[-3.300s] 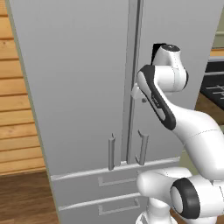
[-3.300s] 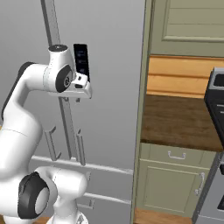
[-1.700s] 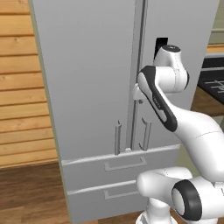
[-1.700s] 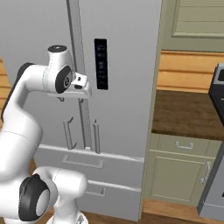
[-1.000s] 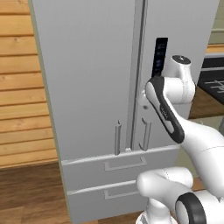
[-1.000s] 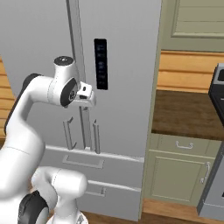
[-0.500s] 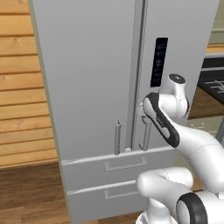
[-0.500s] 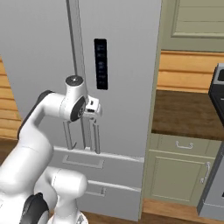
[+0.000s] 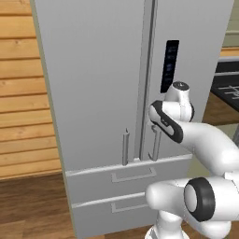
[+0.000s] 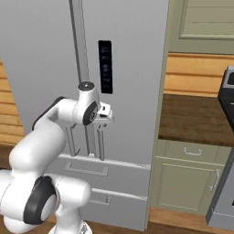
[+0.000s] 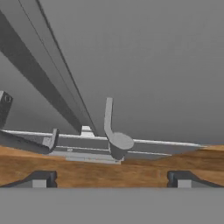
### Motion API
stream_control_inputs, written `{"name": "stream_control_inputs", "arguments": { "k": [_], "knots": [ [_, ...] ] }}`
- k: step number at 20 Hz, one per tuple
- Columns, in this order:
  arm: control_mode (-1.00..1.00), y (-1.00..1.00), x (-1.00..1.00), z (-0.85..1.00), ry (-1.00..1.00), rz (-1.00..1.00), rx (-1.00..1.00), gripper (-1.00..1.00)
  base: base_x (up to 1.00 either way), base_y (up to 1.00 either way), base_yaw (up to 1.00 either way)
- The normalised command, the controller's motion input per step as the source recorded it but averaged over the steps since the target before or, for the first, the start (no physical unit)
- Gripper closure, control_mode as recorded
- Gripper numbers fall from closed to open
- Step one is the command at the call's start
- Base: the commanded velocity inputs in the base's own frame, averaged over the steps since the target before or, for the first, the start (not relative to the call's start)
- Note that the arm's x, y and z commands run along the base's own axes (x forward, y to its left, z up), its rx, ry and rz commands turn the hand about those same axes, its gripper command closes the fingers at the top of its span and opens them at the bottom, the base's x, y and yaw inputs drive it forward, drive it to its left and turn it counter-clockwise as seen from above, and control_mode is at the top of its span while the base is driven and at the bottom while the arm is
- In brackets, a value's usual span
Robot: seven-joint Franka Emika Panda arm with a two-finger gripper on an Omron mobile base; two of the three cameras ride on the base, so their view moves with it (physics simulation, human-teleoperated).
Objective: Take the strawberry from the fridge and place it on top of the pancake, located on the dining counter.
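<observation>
Now | jaws wide, holding nothing | gripper (image 10: 106,119) near right door handle (image 10: 100,146) | fridge (image 9: 116,93) doors closed

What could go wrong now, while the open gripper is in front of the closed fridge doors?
1. The fridge has two slim bar handles side by side; the gripper sits by the right door handle, so a small offset could miss it or catch the left one.
2. In the hand view the handle lies off-centre between the open fingertips, so closing now might pinch poorly.
3. The arm is folded near the door and might block its swing.
</observation>
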Motion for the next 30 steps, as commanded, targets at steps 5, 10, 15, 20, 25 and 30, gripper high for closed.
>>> {"name": "stream_control_inputs", "arguments": {
  "k": [5, 10, 15, 20, 25, 30],
  "knots": [
    [-1.00, -0.01, 0.37, -0.28, 0.00, 0.00, -0.09, -1.00, 0.00, 0.00, 0.00],
    [-1.00, 0.00, 0.17, -0.34, -0.01, 0.00, -0.01, -1.00, 0.00, 0.00, 0.00],
    [-1.00, -0.02, 0.11, -0.37, 0.00, 0.00, 0.00, -1.00, 0.00, 0.00, 0.00],
    [-1.00, 0.00, 0.18, -0.14, 0.00, 0.00, 0.00, -1.00, 0.00, 0.00, 0.00],
    [-1.00, 0.00, 0.05, -0.14, 0.00, 0.00, 0.00, 1.00, 0.00, 0.00, 0.00],
    [-1.00, -0.02, -0.03, -0.19, -0.04, 0.00, 0.00, 1.00, 0.00, 0.00, 0.00]
  ]
}}
